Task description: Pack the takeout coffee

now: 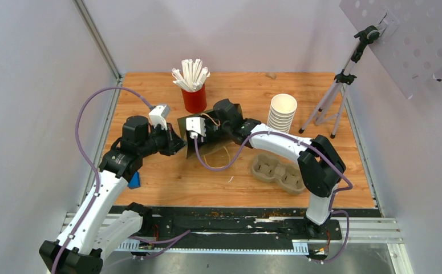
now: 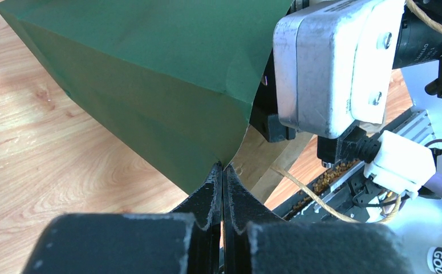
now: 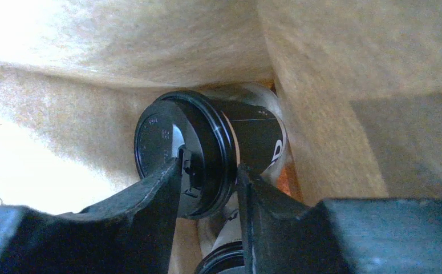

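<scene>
Up top, the table [image 1: 241, 91] is carrying a red cup of straws [image 1: 194, 97] near its far edge. A stack of white cups [image 1: 282, 113] is standing to the right of that, and a cardboard cup carrier [image 1: 278, 171] is lying toward the near right. In the middle a dark green bag [image 1: 189, 147] is sitting between both arms. The left gripper [image 1: 179, 142] is meeting its left side, and the right arm [image 1: 275, 140] is reaching its wrist into the bag's mouth. From up here the bag is hiding what is inside.

Down on the left wrist the grip is showing plainly: the fingers [image 2: 210, 200] are pressing tight together, pinching the bag's green edge right at a fold. The brown lining is showing behind it, with a twine handle [image 2: 304, 194] trailing past and the other wrist's grey camera housing [image 2: 332, 63] looming just beside.

Now the right wrist, the only view getting inside. Brown paper walls are closing in all round, and the takeout coffee [image 3: 178, 137] is lying on its side deep in the bag, black lid facing the camera. The right gripper [image 3: 210, 168] is straddling the lid's rim, with its fingers [image 3: 161, 194] standing apart on either side of it. Whether they are actually squeezing, I cannot tell. A second black lid [image 3: 224, 264] is peeking in at the bottom edge.
</scene>
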Robot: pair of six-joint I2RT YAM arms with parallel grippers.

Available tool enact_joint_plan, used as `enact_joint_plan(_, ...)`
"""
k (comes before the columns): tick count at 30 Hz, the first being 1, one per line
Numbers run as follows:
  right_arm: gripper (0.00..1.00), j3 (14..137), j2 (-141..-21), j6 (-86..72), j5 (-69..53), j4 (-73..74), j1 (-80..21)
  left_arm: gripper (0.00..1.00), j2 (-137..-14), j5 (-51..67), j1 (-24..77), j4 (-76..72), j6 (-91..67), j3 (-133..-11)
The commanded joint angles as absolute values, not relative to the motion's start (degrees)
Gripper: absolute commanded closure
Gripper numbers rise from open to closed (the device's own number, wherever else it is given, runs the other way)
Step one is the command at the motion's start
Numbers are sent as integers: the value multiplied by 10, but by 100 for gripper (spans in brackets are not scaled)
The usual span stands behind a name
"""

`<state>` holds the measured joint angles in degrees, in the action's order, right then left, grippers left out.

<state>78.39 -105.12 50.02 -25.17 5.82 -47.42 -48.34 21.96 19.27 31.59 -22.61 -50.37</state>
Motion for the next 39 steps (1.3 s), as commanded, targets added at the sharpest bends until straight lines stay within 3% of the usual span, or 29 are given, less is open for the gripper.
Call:
enact_joint_plan(1, 62, 805, -1059, 493, -270, 40, -473, 100, -482, 219, 194, 318, -217, -524)
enact_joint_plan(16, 75, 816, -1058, 500, -279, 60, -473, 100, -480, 214, 194, 322, -215, -526)
enact_joint_plan(39, 78, 843, -1046, 398, -345, 107, -459, 100, -481, 189, 194, 343, -196, -534)
